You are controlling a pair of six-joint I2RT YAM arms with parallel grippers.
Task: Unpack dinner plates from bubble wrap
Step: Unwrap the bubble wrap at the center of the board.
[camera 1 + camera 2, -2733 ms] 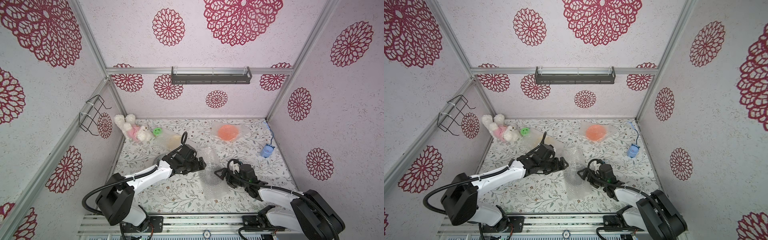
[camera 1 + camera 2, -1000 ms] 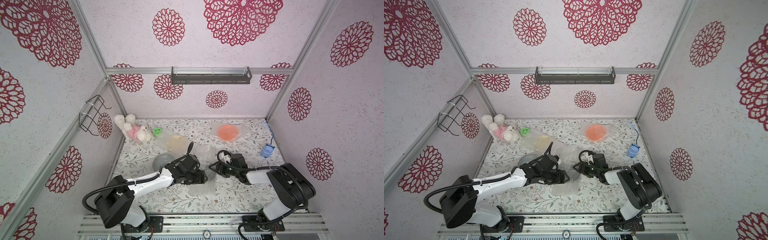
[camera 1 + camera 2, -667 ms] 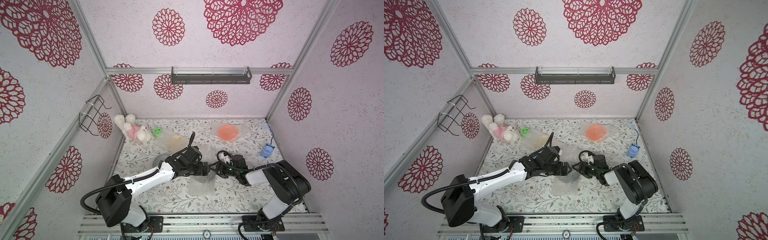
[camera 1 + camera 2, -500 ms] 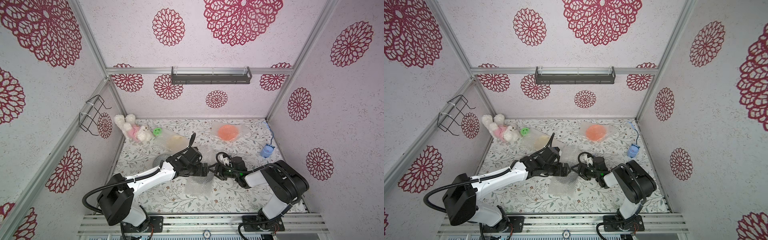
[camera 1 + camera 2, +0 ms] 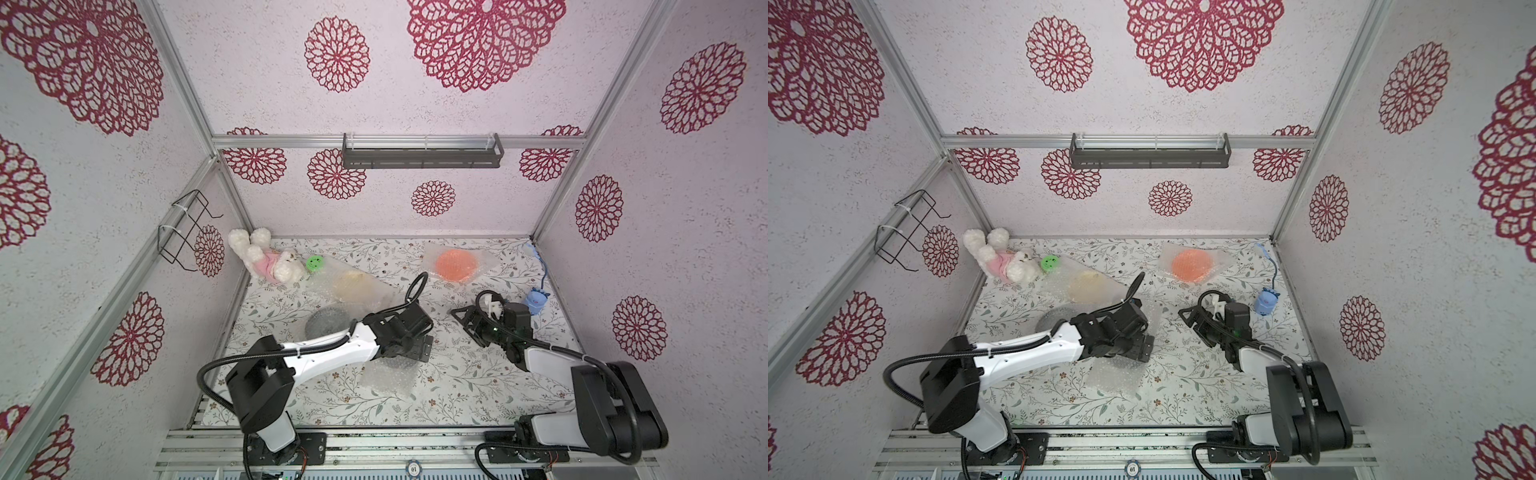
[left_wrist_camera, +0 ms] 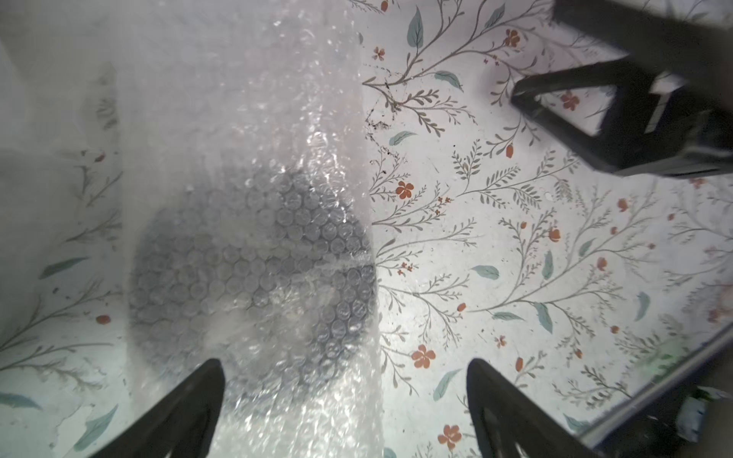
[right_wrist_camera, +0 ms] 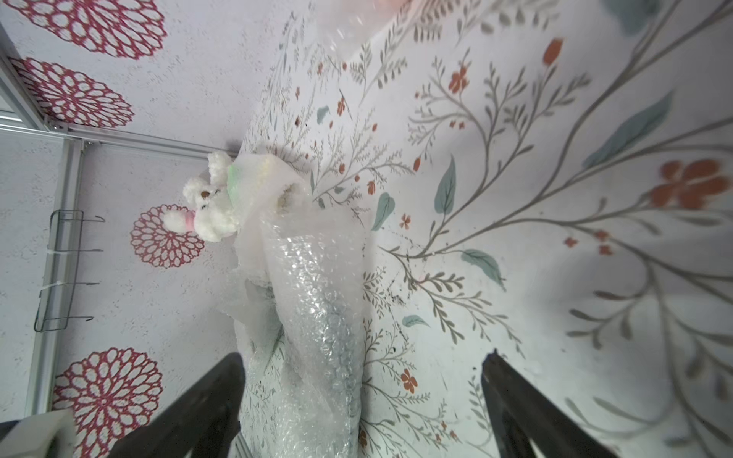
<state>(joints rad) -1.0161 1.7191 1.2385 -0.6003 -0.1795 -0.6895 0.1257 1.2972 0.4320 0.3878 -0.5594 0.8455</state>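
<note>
A dark dinner plate lies on the table under a sheet of bubble wrap, directly below my left gripper. That gripper is open and holds nothing. My right gripper stands open a little to the right of the wrap, clear of it, with the wrap's edge ahead of its jaws. Three more wrapped plates show in both top views: an orange one at the back right, a cream one at the back left, and a grey-looking one beside my left arm.
A plush bunny and a small green smiley disc sit in the back left corner. A blue toy with a cord lies by the right wall. A wire basket hangs on the left wall, a dark shelf on the rear wall.
My right gripper has opened and let go of the bubble wrap, which now lies slack over the dark plate. My right gripper has drawn back to the right.
</note>
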